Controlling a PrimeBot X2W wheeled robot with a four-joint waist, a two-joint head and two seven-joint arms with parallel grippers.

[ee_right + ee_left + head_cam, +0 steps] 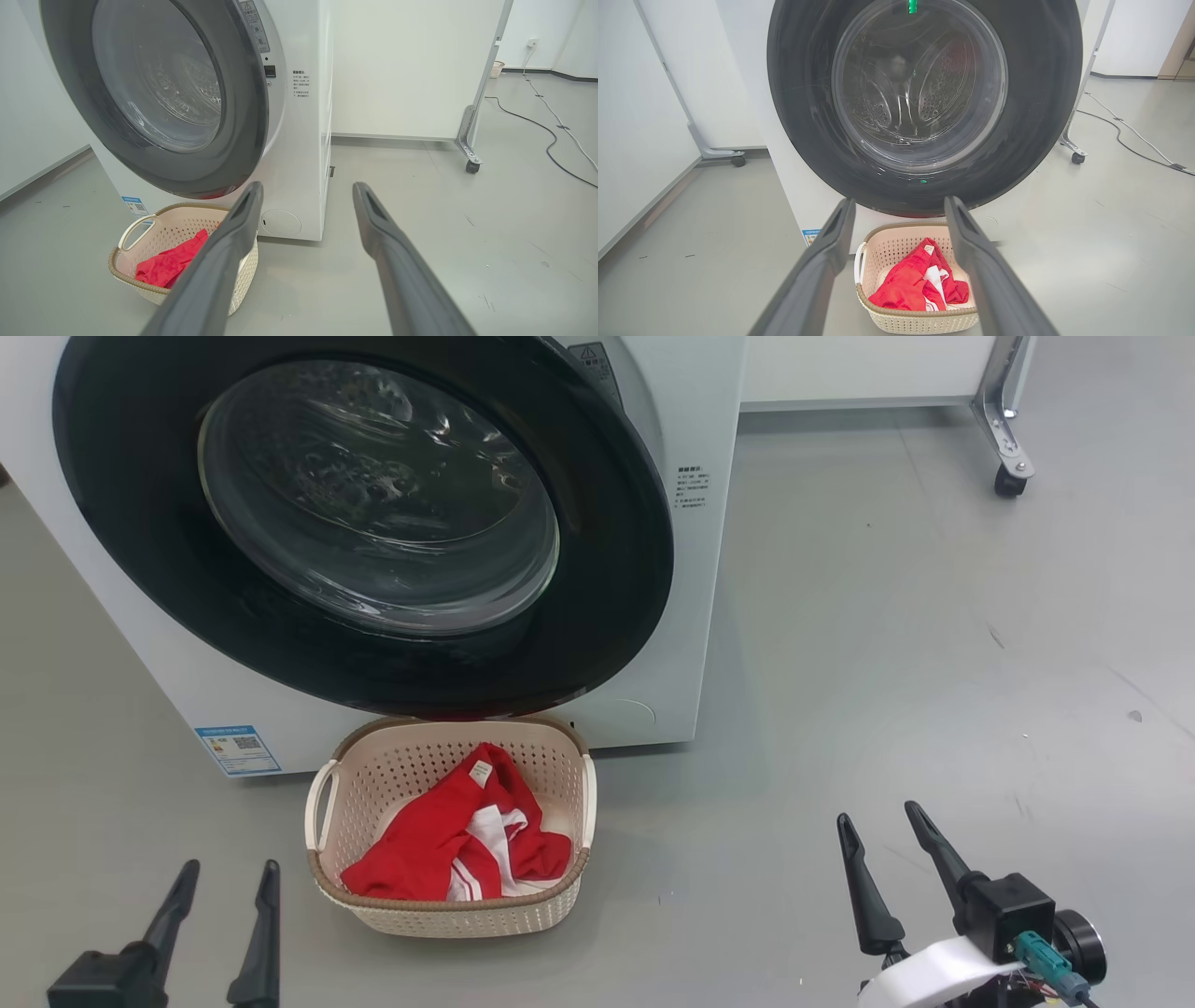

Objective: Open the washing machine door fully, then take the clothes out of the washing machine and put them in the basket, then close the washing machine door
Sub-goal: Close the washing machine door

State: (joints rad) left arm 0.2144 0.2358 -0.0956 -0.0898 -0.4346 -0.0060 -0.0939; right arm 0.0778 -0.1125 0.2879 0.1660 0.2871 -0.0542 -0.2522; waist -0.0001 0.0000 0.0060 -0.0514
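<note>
- The large round washing machine door, with its wide glossy black rim and clear glass window, stands ajar at the front of the big white front-loading washing machine. It looks partly open, and the latch has not caught.
- The bright red clothes with white stripes lie crumpled inside the small cream perforated plastic basket with a brown woven-look rim. The basket stands on the grey floor, just in front of the machine and below the door.
- The left gripper and the right gripper hover low on either side of the basket, well clear of it. Both have their jaws spread and hold nothing.
- Judged from this, the task is at its last step. The next move would be a firm push on the door rim to shut it.
- The door faces the robot squarely.
- The basket's long axis appears to run handle to handle, parallel to the machine's front.
- The garment heap stretches diagonally, with its white label end towards the machine.
</note>
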